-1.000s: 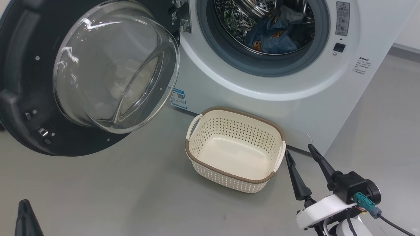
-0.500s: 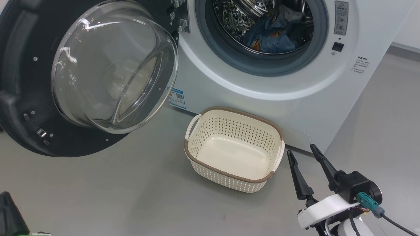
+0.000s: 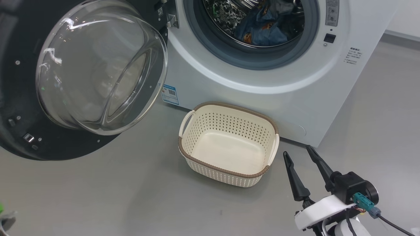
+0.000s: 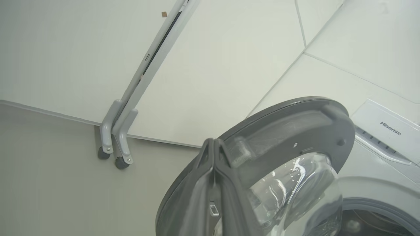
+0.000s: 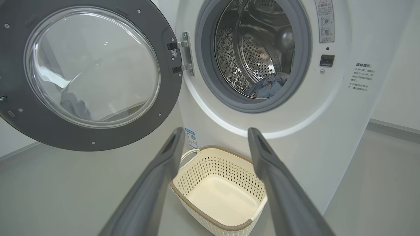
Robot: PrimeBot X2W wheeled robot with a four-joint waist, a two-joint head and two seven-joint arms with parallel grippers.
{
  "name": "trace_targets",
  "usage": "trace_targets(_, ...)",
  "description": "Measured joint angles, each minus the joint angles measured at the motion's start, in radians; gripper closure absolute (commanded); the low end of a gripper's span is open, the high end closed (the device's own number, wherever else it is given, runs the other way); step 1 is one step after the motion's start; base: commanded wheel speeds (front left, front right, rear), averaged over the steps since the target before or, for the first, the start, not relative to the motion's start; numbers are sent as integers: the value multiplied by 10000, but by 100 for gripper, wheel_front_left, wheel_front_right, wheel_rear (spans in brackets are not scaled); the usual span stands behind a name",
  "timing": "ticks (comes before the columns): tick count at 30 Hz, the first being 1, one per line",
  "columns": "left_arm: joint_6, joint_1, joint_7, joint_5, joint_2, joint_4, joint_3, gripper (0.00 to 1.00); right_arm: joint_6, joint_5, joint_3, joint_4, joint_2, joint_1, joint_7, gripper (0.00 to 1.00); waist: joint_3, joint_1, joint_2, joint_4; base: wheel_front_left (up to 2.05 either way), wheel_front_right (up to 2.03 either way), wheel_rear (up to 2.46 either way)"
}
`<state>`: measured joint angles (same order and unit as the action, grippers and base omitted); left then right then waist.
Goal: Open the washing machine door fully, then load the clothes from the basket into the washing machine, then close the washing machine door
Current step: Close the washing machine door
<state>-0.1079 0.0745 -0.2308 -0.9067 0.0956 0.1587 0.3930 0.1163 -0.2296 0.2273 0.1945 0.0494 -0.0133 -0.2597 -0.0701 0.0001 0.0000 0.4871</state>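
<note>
The washing machine door [image 3: 19, 108] stands upright and swung wide, well to the left of the released right claw [image 3: 297, 150]. Its glass bowl [image 3: 98, 72] bulges back toward the robot, and its hinge [image 5: 183, 52] is on the edge nearest the drum. The left claw [image 4: 214, 144], clenched on nothing, points at the door's dark rim just beyond its tips, so the left arm looks the nearer for the closing push. The basket [image 3: 229, 124] sits empty on the floor [image 3: 131, 196], just left of the right claw and in front of the washing machine [image 3: 249, 98]. The clothes [image 3: 259, 31] lie in the drum, up and ahead of that claw, so only the closing appears left.
</note>
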Motion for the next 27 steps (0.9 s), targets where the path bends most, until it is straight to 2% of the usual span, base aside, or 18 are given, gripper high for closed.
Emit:
trace_targets(15, -15, 2032, 2345, -3565, 886, 1450, 1402, 100, 52, 6, 105, 2, 157, -402, 4, 0, -550, 0, 0, -574, 0, 0, 0)
trace_targets(21, 497, 3019, 3225, -5568, 1195, 2169, 2610, 100, 52, 12, 92, -38, 293, -493, 94, 0, -900, 0, 0, -836, 0, 0, 0)
trace_targets(27, 945, 3139, 3643, -5820, 1714, 2694, 3076, 100, 54, 12, 86, -117, 412, -683, 213, 0, -1195, 0, 0, -1064, 0, 0, 0)
